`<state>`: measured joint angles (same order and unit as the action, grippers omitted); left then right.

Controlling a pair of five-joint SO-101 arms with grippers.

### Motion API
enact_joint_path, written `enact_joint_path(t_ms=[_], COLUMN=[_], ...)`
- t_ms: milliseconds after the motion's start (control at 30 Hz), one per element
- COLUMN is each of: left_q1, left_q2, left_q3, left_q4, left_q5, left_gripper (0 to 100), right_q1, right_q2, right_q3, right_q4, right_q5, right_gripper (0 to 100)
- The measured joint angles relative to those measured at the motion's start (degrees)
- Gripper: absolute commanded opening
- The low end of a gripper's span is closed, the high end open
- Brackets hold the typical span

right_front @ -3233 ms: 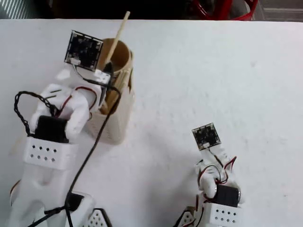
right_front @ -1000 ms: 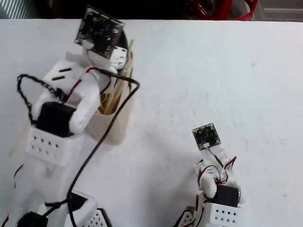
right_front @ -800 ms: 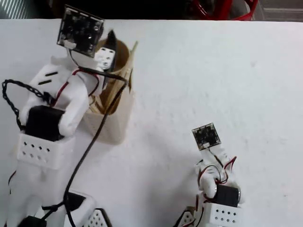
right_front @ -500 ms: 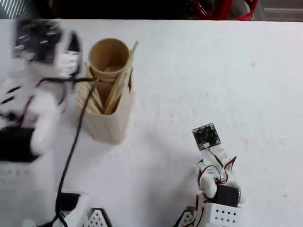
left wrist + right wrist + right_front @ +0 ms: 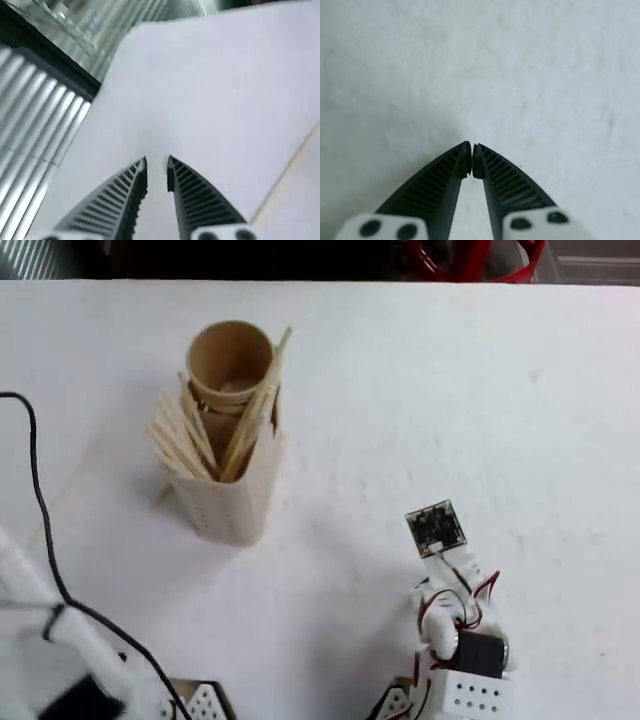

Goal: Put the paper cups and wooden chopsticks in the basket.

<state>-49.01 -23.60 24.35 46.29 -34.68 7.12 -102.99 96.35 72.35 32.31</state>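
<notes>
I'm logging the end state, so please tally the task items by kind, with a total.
Basket: 1
Paper cups: 1 open top seen, standing in the basket; any nested under it can't be told
Wooden chopsticks: at least 5 in the basket, overlapping too much for an exact count
Total: at least 7

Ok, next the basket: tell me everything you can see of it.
The basket is a tall, narrow, cream container, plastic by its look, with rows of small holes in its walls. It stands upright on the white table, left of the middle in the high view. A brown paper cup sits in its far end, mouth up. A bundle of wooden chopsticks leans in the nearer part, ends sticking out above the rim. Nothing else touches it.
</notes>
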Motion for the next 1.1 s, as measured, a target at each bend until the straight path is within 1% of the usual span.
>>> enact_joint_path(t_ms=[67, 167, 267, 400, 500, 633, 700, 867, 1000, 1033, 1100], left_q1=[-0.62, -0.97, 0.53, 3.16, 4.84, 6.95, 7.38, 7.21, 7.21, 7.21, 7.21], left_q2=[7.12, 17.23, 25.85, 34.29, 38.59, 42.99, 44.75, 50.55, 55.74, 56.7, 58.55], left_q3=[-0.09, -0.88, -4.92, -12.66, -17.76, -21.89, -23.56, -28.04, -31.21, -32.09, -33.85], left_q4=[-0.18, 1.23, 6.51, 16.97, 21.45, 22.33, 22.33, 22.68, 22.68, 22.68, 22.95], left_q5=[-1.41, -2.11, -2.29, -2.64, -5.8, -13.98, -16.18, -19.87, -20.84, -20.84, -20.84], left_gripper=[15, 15, 15, 15, 15, 15, 15, 15, 15, 15, 10], right_q1=[0.0, 0.0, 0.0, 0.0, 0.0, 0.0, 0.0, 0.0, 0.0, 0.0, 0.0], right_q2=[0.0, 0.0, 0.0, 0.0, 0.0, 0.0, 0.0, 0.0, 0.0, 0.0, 0.0], right_q3=[0.0, 0.0, 0.0, 0.0, 0.0, 0.0, 0.0, 0.0, 0.0, 0.0, 0.0], right_q4=[0.0, 0.0, 0.0, 0.0, 0.0, 0.0, 0.0, 0.0, 0.0, 0.0, 0.0], right_q5=[0.0, 0.0, 0.0, 0.0, 0.0, 0.0, 0.0, 0.0, 0.0, 0.0, 0.0], right_gripper=[1.9, 1.9, 1.9, 1.9, 1.9, 1.9, 1.9, 1.9, 1.9, 1.9, 1.9])
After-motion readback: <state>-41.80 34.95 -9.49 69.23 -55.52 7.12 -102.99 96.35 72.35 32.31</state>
